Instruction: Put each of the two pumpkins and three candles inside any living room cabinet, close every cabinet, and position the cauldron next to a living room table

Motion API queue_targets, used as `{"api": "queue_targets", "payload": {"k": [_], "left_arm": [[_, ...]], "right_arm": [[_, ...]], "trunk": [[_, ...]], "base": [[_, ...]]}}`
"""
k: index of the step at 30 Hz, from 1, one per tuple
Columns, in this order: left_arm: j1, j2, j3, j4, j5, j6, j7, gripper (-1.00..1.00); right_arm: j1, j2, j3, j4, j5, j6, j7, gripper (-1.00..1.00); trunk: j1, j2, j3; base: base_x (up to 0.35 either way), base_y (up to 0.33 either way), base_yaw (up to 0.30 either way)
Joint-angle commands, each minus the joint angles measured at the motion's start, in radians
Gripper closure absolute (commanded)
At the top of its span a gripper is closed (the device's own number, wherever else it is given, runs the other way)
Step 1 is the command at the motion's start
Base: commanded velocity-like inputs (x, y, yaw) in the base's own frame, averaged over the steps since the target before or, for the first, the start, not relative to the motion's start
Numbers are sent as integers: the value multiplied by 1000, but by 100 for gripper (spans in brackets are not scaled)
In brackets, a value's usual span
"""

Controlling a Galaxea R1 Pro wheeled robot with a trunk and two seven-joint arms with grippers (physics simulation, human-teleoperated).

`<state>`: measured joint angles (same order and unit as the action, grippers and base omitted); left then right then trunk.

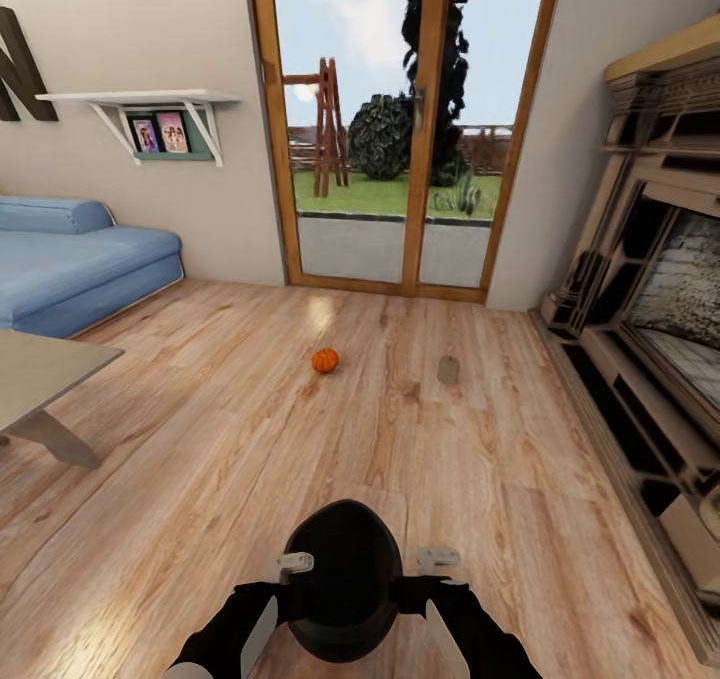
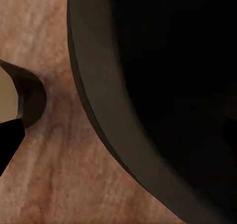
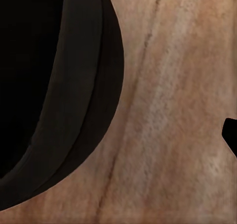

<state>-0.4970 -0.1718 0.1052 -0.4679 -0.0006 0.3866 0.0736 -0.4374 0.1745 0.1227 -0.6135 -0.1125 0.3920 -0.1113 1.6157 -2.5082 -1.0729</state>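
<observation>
Your left gripper (image 1: 291, 563) and right gripper (image 1: 438, 559) sit on either side of the black cauldron (image 1: 343, 579), close against its rim; you cannot tell whether either is clamped or apart. The cauldron's dark wall (image 2: 98, 110) shows above the wood floor (image 1: 200, 479). Farther out on the floor, one pumpkin (image 1: 325, 360) and one candle (image 1: 448, 369) lie apart, toward the glass door (image 1: 400, 129). The fireplace surround (image 1: 650, 309) stands along the floor's right edge.

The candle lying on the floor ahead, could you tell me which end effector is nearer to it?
Right. The right end effector sits almost directly below the candle in the head view; the left end effector lies across the cauldron, farther away.
</observation>
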Motion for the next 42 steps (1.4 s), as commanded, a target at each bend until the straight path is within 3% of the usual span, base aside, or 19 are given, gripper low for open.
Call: {"api": "queue_targets", "payload": {"k": [1,17,24,42], "left_arm": [[0,0,0,0,0,0,0,-100],[0,0,0,0,1,0,0,-100],[0,0,1,0,1,0,0,-100],[0,0,0,0,1,0,0,-100]], "right_arm": [[0,0,0,2,0,-1,0,-100],[0,0,0,6,-1,-9,-2,-100],[0,0,0,55,2,-80,-1,-100],[0,0,0,62,3,-107,5,-100]], "trunk": [[0,0,0],[0,0,0],[0,0,0],[0,0,0]], "base": [[18,-21,0],[2,-3,0],[0,0,0],[0,0,0]]}}
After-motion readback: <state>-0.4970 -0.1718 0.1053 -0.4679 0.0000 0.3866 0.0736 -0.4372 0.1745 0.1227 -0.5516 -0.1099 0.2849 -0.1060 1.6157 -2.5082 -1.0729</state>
